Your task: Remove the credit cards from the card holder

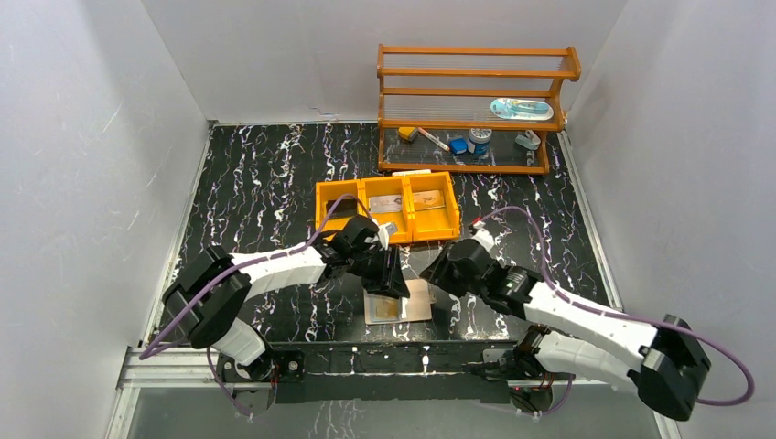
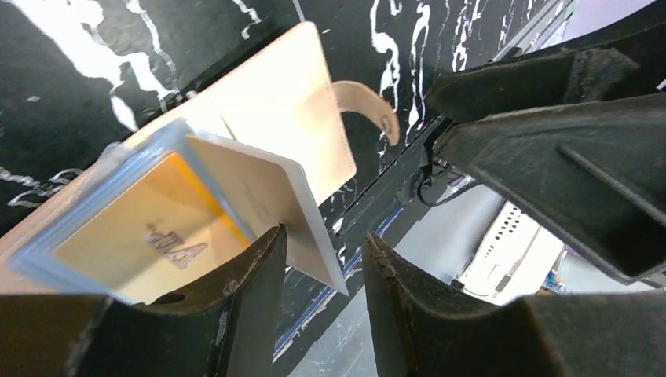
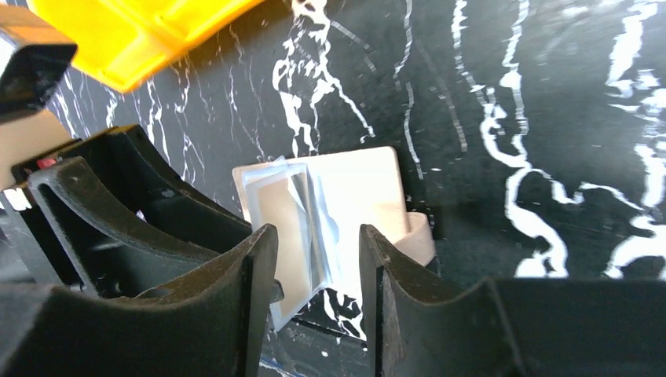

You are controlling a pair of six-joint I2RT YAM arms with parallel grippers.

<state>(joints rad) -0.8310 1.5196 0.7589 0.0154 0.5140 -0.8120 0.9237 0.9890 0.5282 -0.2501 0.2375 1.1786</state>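
The card holder point(image 1: 414, 303) lies open and flat on the tabletop point(image 1: 265, 183), close to the middle of its near edge. One panel is plain cream-tan with a curved side tab point(image 2: 369, 104). The other carries a clear bluish pocket showing an orange card point(image 2: 149, 236) with raised lettering. A clear-edged pocket page tilts up from the holder. Its lower corner sits between the left gripper point(image 2: 323, 255) jaws, which stand apart. The right gripper point(image 3: 318, 239) is just beside the holder, its jaws spread and holding nothing.
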